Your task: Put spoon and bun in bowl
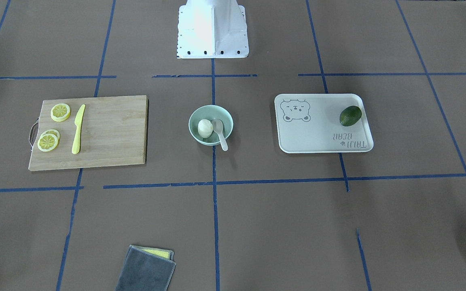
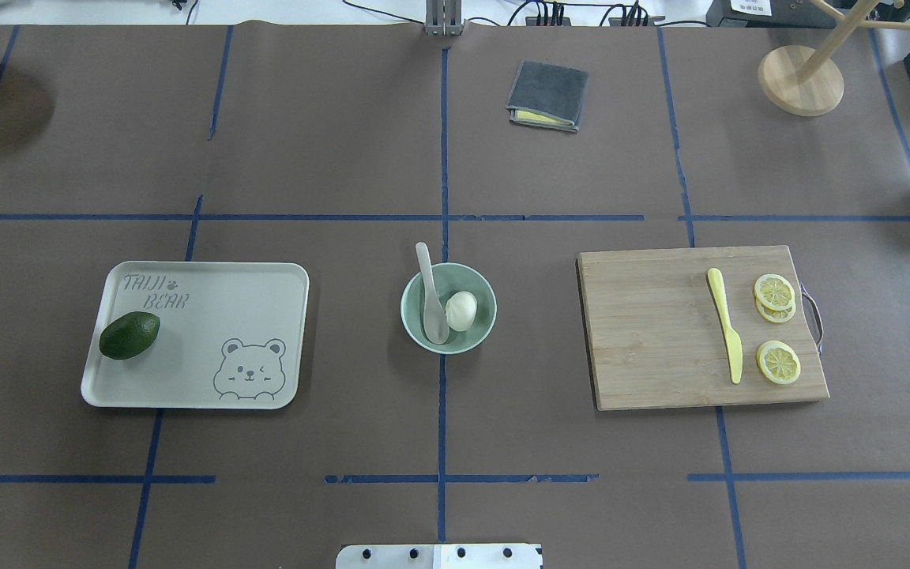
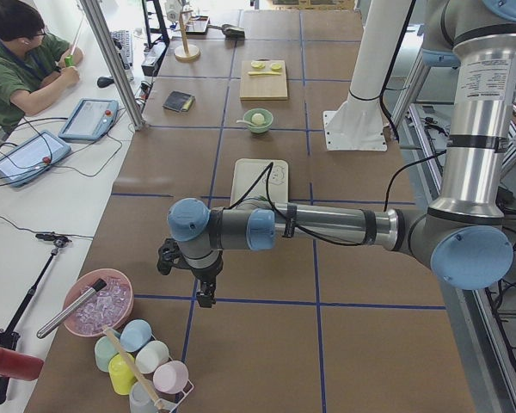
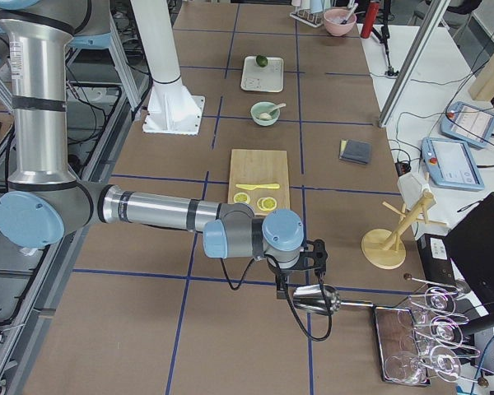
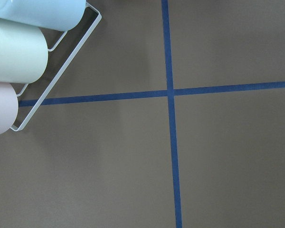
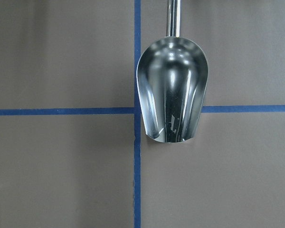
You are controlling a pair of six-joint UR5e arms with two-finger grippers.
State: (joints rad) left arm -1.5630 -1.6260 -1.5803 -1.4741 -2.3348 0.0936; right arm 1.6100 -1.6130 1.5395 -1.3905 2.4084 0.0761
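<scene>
The mint-green bowl [image 2: 472, 281] stands at the table's middle, also in the front view [image 1: 212, 111]. The white bun [image 2: 460, 310] lies inside it, as the front view shows [image 1: 205, 127]. The off-white spoon [image 2: 428, 296] rests with its scoop in the bowl and its handle over the rim [image 1: 220, 131]. My left gripper [image 3: 205, 298] hangs over bare table at the far left end, far from the bowl. My right gripper [image 4: 284, 284] hangs at the far right end. Both show only in the side views, so I cannot tell whether they are open or shut.
A white tray [image 2: 250, 284] holds a dark green fruit [image 2: 129, 335]. A wooden board [image 2: 652, 332] holds a yellow knife [image 2: 725, 336] and lemon slices [image 2: 778, 362]. A folded cloth [image 2: 547, 95] lies beyond. A metal scoop [image 6: 172, 90] lies under the right wrist; cups in a rack [image 5: 19, 54] are near the left.
</scene>
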